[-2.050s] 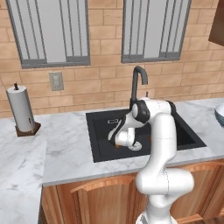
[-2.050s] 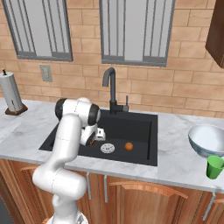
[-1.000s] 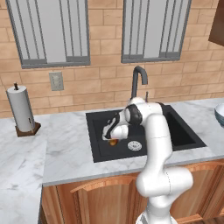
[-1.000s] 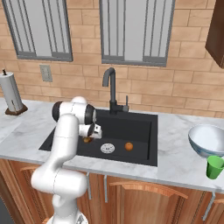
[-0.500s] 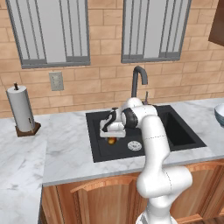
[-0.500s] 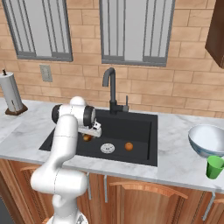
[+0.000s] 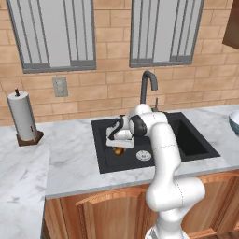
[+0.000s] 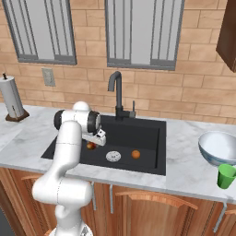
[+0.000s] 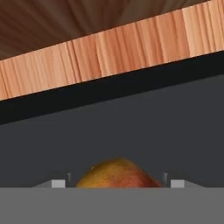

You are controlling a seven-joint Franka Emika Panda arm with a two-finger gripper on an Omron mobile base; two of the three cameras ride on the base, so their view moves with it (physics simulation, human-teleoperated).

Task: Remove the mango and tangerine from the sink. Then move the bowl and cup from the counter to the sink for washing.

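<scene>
My gripper is down in the black sink, straddling the mango, a small yellow-brown oval on the basin's left floor. In the hand view the mango sits between the two fingertips, with a small gap on each side; the jaws stand open around it. From the right base view the mango shows just under the gripper. The orange tangerine lies right of the drain. On the counter at the far right stand the pale bowl and a green cup.
A silver drain disc lies mid-basin. The black gooseneck tap rises behind the sink. A paper towel roll stands at the far left of the counter. The bowl's rim shows at the right edge of the left base view.
The hand has shifted a little left to sit over the mango. The jaws have narrowed a little around it. Tangerine, bowl and cup have not moved.
</scene>
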